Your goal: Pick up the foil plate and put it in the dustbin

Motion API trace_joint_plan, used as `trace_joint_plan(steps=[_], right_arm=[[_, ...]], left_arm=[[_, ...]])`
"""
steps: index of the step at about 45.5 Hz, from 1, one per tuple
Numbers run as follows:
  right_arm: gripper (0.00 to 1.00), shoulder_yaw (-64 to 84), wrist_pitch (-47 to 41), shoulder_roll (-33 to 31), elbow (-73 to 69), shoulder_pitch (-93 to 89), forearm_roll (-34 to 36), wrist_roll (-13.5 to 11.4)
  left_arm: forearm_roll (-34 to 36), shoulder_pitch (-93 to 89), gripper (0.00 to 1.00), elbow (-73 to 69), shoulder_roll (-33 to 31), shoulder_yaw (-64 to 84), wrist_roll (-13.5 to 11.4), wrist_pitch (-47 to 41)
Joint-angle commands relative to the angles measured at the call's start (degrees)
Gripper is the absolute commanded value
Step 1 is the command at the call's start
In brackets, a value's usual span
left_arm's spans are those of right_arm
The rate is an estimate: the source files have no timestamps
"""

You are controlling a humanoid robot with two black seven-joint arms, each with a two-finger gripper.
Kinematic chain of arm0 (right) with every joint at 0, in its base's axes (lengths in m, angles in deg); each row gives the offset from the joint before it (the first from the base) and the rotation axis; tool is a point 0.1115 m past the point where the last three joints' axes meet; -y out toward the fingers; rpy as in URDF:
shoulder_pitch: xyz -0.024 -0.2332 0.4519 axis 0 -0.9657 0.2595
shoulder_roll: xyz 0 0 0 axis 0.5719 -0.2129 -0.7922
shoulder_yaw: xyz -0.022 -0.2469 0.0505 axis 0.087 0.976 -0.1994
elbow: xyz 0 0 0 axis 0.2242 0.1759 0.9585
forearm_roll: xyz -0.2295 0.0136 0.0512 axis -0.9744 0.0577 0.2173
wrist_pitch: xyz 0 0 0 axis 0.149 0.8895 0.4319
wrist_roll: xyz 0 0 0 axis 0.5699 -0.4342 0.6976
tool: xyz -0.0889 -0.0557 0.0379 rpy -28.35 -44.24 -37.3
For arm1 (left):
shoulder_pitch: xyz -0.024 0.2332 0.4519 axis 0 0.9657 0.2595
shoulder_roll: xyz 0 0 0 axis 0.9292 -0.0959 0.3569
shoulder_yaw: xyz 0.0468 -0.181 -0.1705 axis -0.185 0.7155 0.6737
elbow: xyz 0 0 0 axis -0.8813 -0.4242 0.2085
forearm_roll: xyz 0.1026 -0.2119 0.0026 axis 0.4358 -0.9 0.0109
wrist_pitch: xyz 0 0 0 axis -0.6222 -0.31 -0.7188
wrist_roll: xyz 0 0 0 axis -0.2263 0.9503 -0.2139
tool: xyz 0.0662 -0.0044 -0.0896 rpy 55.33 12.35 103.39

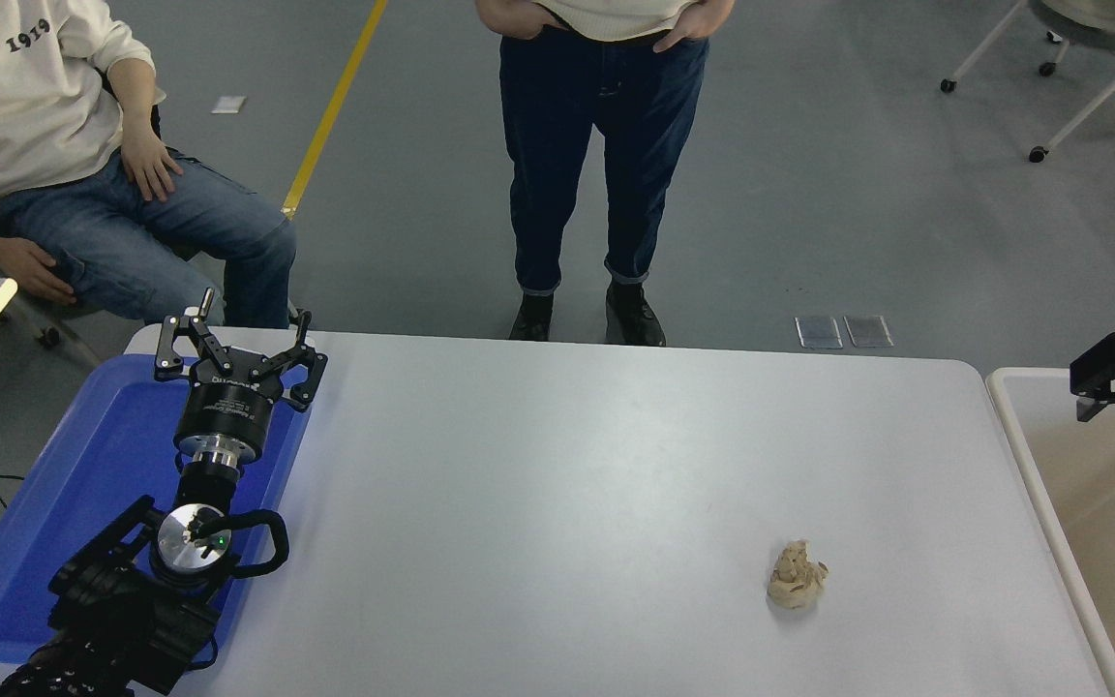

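No foil plate shows; the right gripper (1095, 387) hangs over the dustbin (1012, 426) rim, finger state unclear, perhaps emptied; left gripper (236, 350) parked, fingers spread, holding nothing

Black arm (122, 600), silver wrist disc, looped cable.

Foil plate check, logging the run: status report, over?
Left gripper open, parked over blue tray. Right gripper over dustbin, grip unclear. Foil plate not visible. Beige lump on table.
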Motion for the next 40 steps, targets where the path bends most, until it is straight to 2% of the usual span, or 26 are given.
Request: trace_joint_plan(steps=[1, 25, 40], right_arm=[[1.00, -2.46, -0.48, 2.90, -4.12, 6.51, 0.27, 0.01], [1.00, -3.87, -0.48, 8.08, -8.17, 14.78, 0.79, 0.01], [1.00, -2.73, -0.48, 8.00, -7.90, 14.25, 1.15, -0.07]], left_arm=[[-0.07, 0.08, 1.00, 0.00, 0.00, 0.01, -0.05, 0.00], [-0.07, 0.08, 1.00, 0.00, 0.00, 0.01, -0.14, 0.00], [-0.07, 0.08, 1.00, 0.00, 0.00, 0.01, -0.14, 0.00]])
